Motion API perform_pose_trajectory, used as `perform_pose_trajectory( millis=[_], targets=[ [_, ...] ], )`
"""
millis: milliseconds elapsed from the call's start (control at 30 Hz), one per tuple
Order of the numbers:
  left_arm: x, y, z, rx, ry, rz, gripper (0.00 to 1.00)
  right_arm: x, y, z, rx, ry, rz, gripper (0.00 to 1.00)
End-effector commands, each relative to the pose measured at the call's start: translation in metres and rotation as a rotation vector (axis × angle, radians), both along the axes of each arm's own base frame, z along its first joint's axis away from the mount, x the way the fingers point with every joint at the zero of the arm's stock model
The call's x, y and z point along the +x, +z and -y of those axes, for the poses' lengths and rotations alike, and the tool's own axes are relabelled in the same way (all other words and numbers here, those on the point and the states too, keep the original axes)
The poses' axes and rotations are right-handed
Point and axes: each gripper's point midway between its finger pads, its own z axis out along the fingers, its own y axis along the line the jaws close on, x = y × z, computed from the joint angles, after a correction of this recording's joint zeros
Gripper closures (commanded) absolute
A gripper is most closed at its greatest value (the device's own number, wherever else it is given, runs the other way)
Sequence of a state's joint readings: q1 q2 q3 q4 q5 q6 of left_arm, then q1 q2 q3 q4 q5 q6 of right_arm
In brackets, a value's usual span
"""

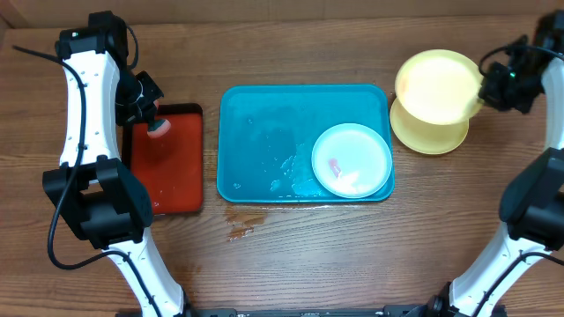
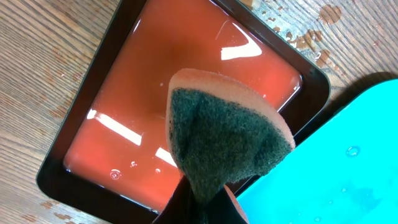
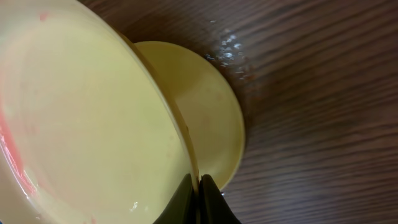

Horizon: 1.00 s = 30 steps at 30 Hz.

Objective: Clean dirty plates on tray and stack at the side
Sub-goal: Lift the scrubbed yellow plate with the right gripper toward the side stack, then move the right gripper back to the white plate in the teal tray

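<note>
Red-smeared yellow plate pinched in right end effector; left end effector grips sponge.

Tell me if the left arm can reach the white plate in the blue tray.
Probably yes: the white plate lies uncovered in the tray, and the right gripper holds a yellow plate off to the side. Long stretch, though.

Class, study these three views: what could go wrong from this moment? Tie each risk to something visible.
1. The right gripper pinches only the rim of the tilted yellow plate; it may slip onto the yellow plate below.
2. A red smear shows on the held plate, so it may be stacked dirty.
3. Spilled water on the table could spread.
</note>
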State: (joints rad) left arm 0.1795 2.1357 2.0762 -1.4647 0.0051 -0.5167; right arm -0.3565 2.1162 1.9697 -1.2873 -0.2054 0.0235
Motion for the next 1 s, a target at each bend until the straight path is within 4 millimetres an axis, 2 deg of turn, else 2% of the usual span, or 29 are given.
perform_pose_trajectory(
  millis=[0,167,333,367,400,433,500,567,600,767,867,967],
  targets=[
    [0.001,0.004,0.0,-0.003,-0.018,0.016,0.96,-0.008,-0.011,0.007,0.024,-0.028,-0.011,0.96],
    [0.001,0.005,0.0,-0.003,-0.018,0.016,0.96,-0.012,-0.041,0.007,0.022,-0.031,-0.028,0.96],
    [0.001,0.005,0.0,-0.003,-0.018,0.018,0.96,-0.012,-0.052,0.0,0.02,-0.014,-0.034,0.95],
    [0.001,0.005,0.0,-0.003,-0.018,0.018,0.96,-0.012,-0.052,0.0,0.02,-0.014,-0.034,0.91],
    [0.001,0.005,0.0,-0.003,-0.018,0.018,0.96,-0.012,-0.052,0.0,0.021,-0.015,-0.034,0.83],
    [0.001,0.005,0.0,-0.003,-0.018,0.018,0.96,-0.012,-0.052,-0.001,0.025,-0.02,-0.033,0.67],
    [0.001,0.005,0.0,-0.003,-0.018,0.018,0.96,-0.012,-0.051,-0.005,0.044,-0.015,-0.031,0.59],
    [0.001,0.005,0.0,-0.002,-0.017,0.019,0.96,-0.011,-0.05,-0.012,0.074,-0.006,-0.026,0.57],
    [0.001,0.005,0.0,-0.002,-0.017,0.019,0.96,-0.009,-0.047,-0.021,0.117,0.025,-0.007,0.57],
    [0.003,0.005,0.0,-0.001,-0.018,0.024,0.96,0.0,-0.023,-0.096,0.355,0.345,0.145,0.55],
    [0.003,0.005,0.0,-0.001,-0.018,0.024,0.96,-0.004,-0.025,-0.13,0.339,0.505,0.144,0.55],
    [0.003,0.005,0.0,-0.001,-0.018,0.024,0.96,-0.011,-0.035,-0.167,0.236,0.701,0.103,0.55]
  ],
)
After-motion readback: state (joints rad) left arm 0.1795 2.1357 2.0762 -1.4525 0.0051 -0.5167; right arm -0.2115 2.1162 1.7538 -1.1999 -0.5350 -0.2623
